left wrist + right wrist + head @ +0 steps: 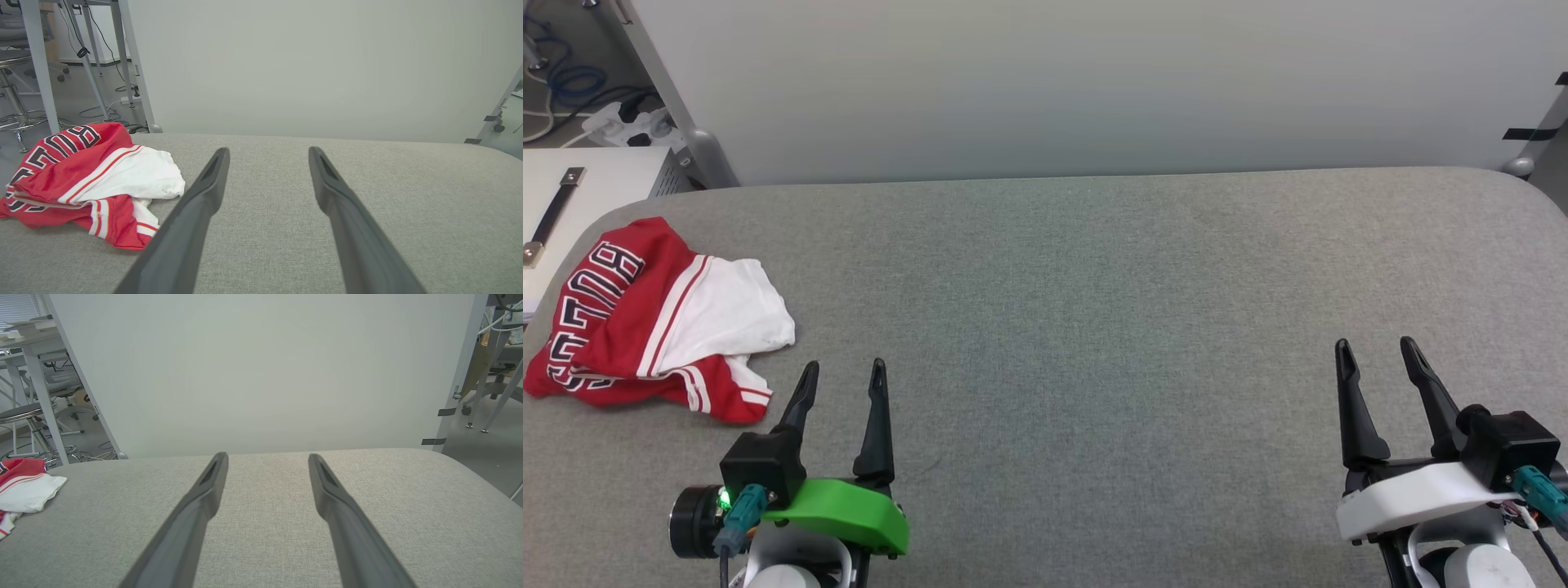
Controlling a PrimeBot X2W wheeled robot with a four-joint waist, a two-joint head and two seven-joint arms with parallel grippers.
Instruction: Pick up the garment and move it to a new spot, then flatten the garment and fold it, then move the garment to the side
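The garment lies crumpled at the far left of the grey table, red with a white sleeve on top and black lettering showing. It also appears at the left of the left wrist view as a red and white heap, the garment, and at the left edge of the right wrist view, the garment. My left gripper stands open just right of and nearer than it, not touching it, with nothing between its fingers. My right gripper is open at the lower right, far from the cloth.
A pale wall panel rises behind the table's far edge. A white cabinet with a black strap sits off the table's left corner, with cables and a power strip behind it. Metal frame legs and a stool stand beyond.
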